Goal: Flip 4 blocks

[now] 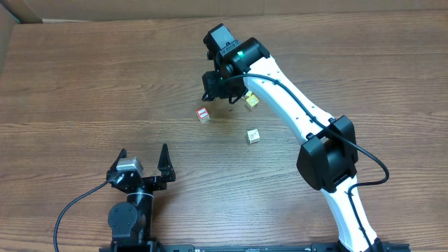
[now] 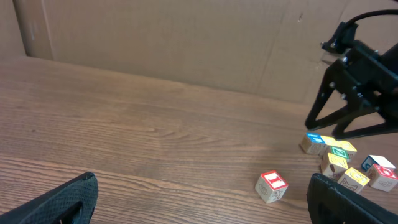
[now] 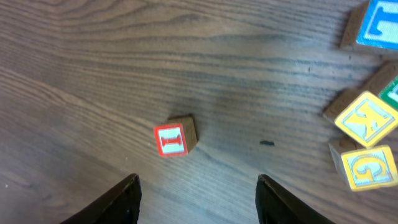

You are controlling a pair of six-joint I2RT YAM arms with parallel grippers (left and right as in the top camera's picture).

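1. Though set well apart from the others, sits flat on the tabletop (image 3: 93, 62) as a lone red-framed block (image 3: 171, 140): pale top face, red border, red letter I, plain wood sides.
2. Lies just ahead of the right tool (image 3: 198, 183), not between its fingers; jaws apart, clamped on nothing, hanging above the wood.
3. Cannot tell flipped faces from unflipped, so no count of the four flips possible; judged that most of the work remains, with this block the one in hand.
4. Farther out, a loose cluster to one side: blue-faced block (image 3: 376, 25), yellow K block (image 3: 365, 118), yellow G block (image 3: 367, 167).
5. Nearer the robot, a pale block (image 1: 253, 136) alone; marks too small to read.
6. Well away from all blocks, left tool (image 1: 143, 155) raised near the tabletop's near edge, jaws wide apart, empty.
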